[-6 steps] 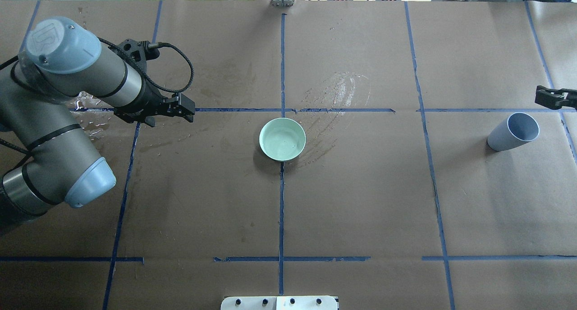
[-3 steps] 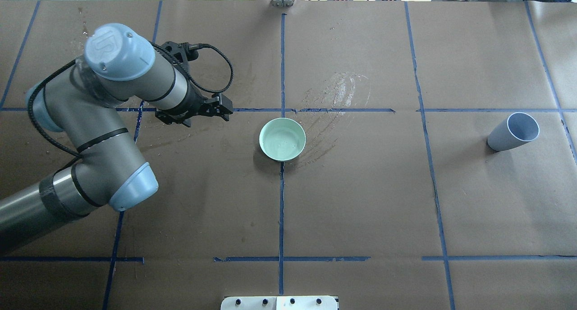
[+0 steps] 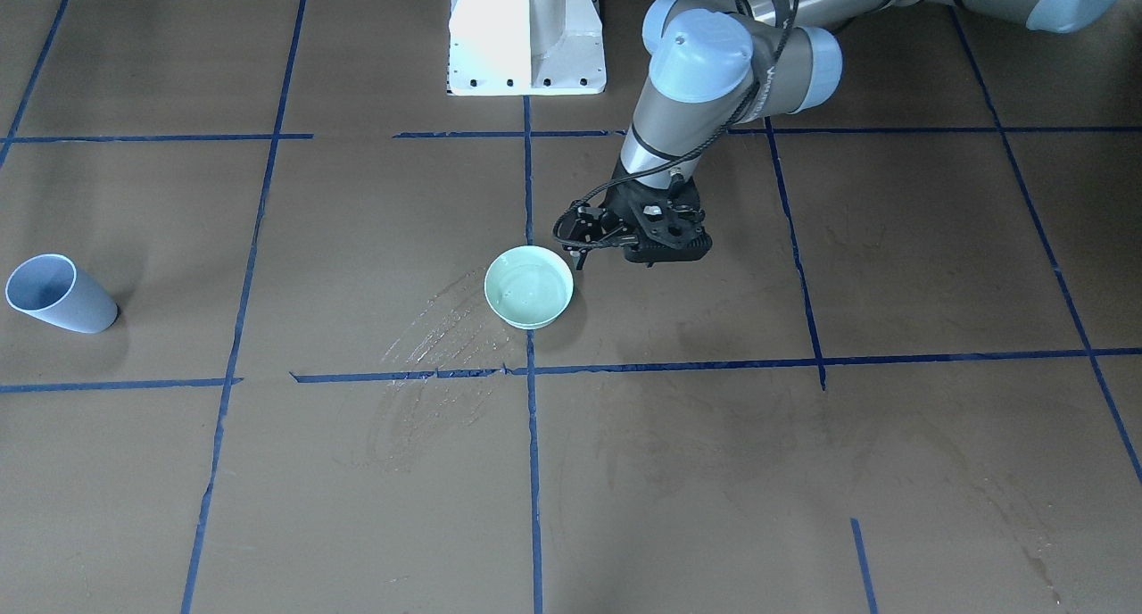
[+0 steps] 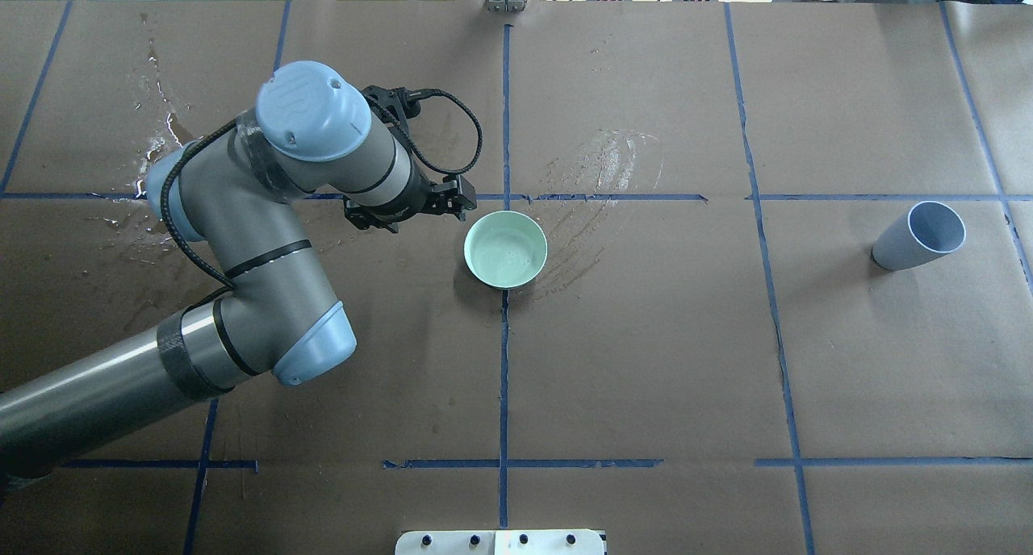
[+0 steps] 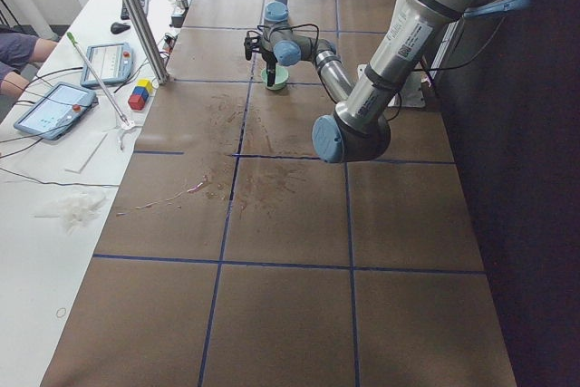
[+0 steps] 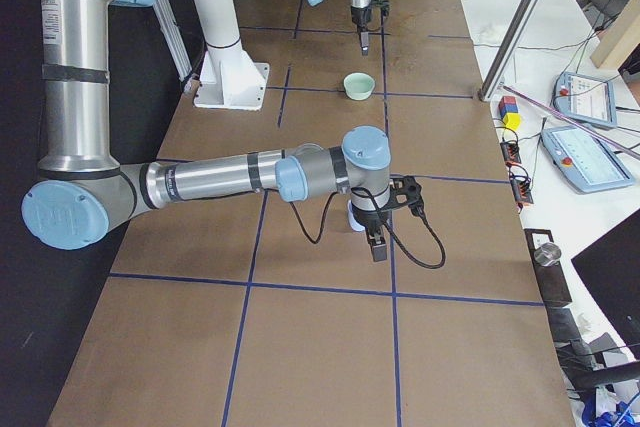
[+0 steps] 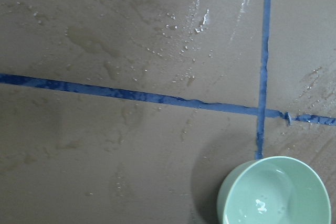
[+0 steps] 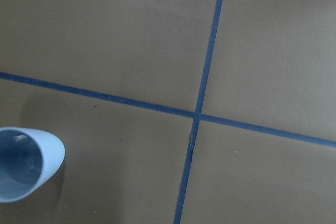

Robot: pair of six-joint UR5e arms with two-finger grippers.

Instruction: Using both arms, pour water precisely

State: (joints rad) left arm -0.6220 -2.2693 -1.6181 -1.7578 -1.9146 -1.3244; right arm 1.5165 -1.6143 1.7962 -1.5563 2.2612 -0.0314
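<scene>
Water [image 7: 261,204]: glinting shallow inside green bowl [image 7: 234,179] on table [image 7: 105,156], left wrist view. Overhead: holding left gripper [image 4: 462,200] just beside bowl, not showing whether jaws spread or pressed together. Right-side view: pointing right gripper [image 6: 377,247] downward over table, jaws likewise impossible to tell.

Overhead and front views face oppositely, sharing the bowl [image 4: 505,249].

blue cup [image 8: 23,163], blue tape cross [image 8: 197,116], brown paper [image 8: 105,35]
</scene>
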